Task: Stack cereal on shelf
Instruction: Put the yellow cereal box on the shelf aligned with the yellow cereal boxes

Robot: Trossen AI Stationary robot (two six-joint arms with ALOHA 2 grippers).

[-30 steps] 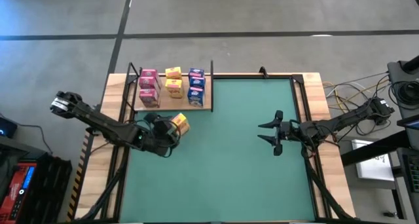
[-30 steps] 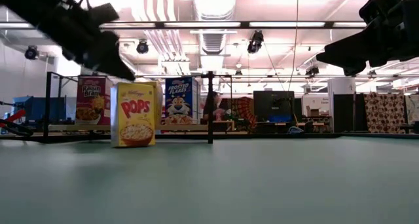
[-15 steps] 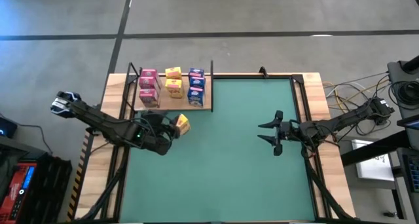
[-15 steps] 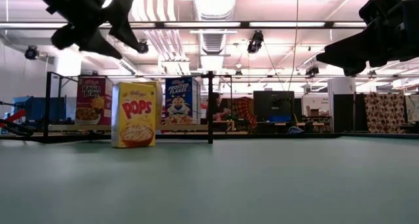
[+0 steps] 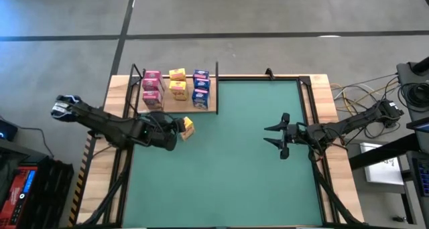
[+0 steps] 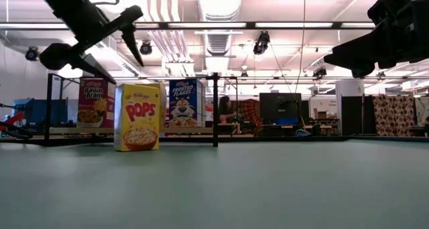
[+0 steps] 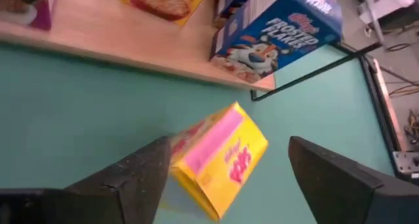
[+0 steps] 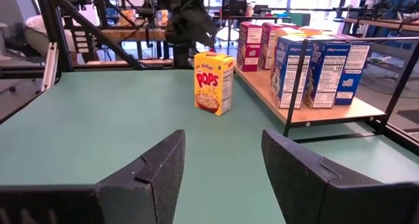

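The yellow Pops box [image 5: 187,126] stands upright on the green mat [image 5: 228,175], just in front of the shelf [image 5: 209,109] and clear of its wooden edge, while the other cereal boxes [image 5: 177,87] already sit in rows on the shelf. It looks like thin, light cardboard: stiff enough to hold shape but easy to tip or crush, with smooth printed faces, so a gentle pinch across the two narrow sides, about mid-height, seems safest. The left gripper [image 6: 100,43] hangs just above the box, beside the shelf's front, its fingers spread apart and empty, touching nothing. The right gripper [image 5: 276,136] waits well away from the shelf, fingers parted, holding nothing.
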